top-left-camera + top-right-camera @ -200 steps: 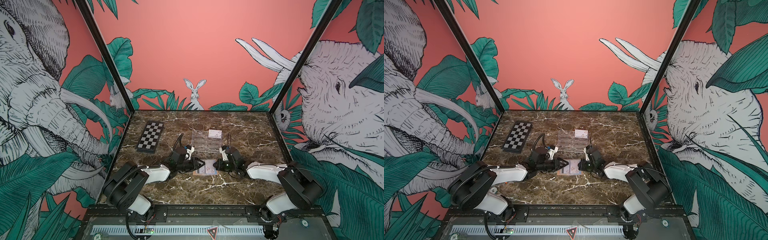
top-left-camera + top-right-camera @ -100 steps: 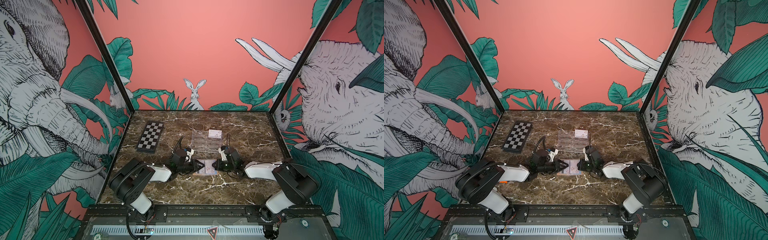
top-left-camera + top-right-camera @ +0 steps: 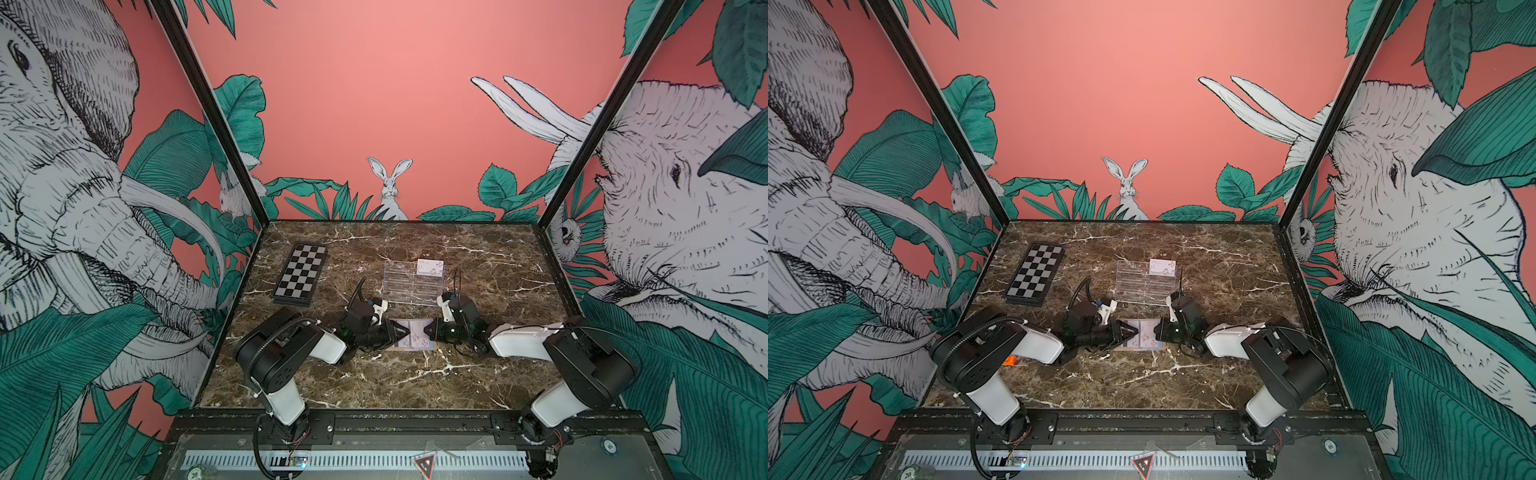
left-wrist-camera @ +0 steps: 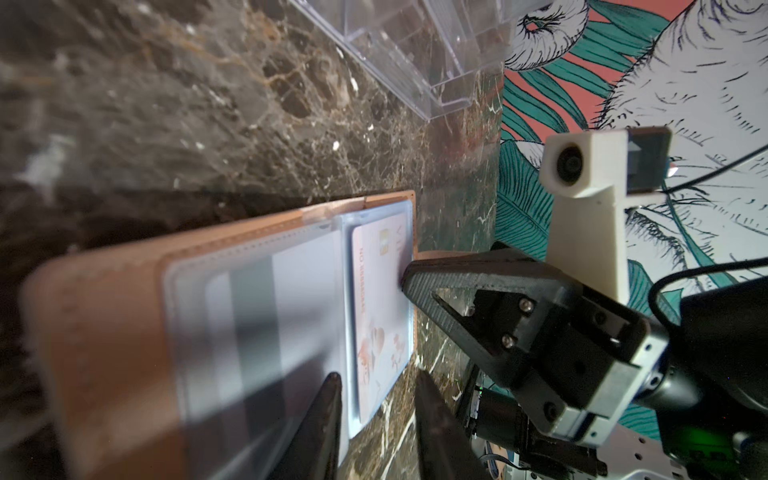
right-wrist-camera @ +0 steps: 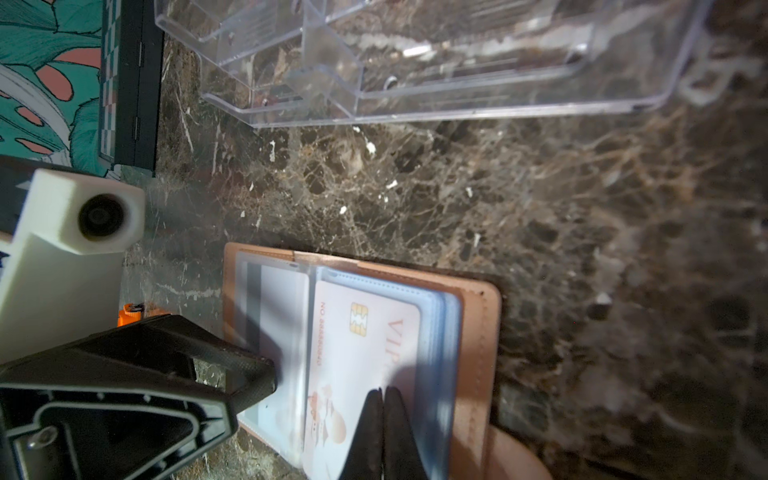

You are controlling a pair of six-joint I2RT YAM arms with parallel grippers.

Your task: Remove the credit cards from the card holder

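Card holder [image 5: 478, 332] lies open on the counter [image 5: 415, 187], between the two facing end effectors. Left end effector [image 4: 376, 376]: jaws apart, tips over the holder's left page, near the middle fold. Right end effector [image 5: 380, 392]: jaws together, tips on the sleeved card [image 5: 361, 332].

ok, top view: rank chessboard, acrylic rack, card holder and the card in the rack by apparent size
1. chequered board and clear acrylic rack: about alike, can't rank
2. open card holder, partly hidden
3. card in the rack
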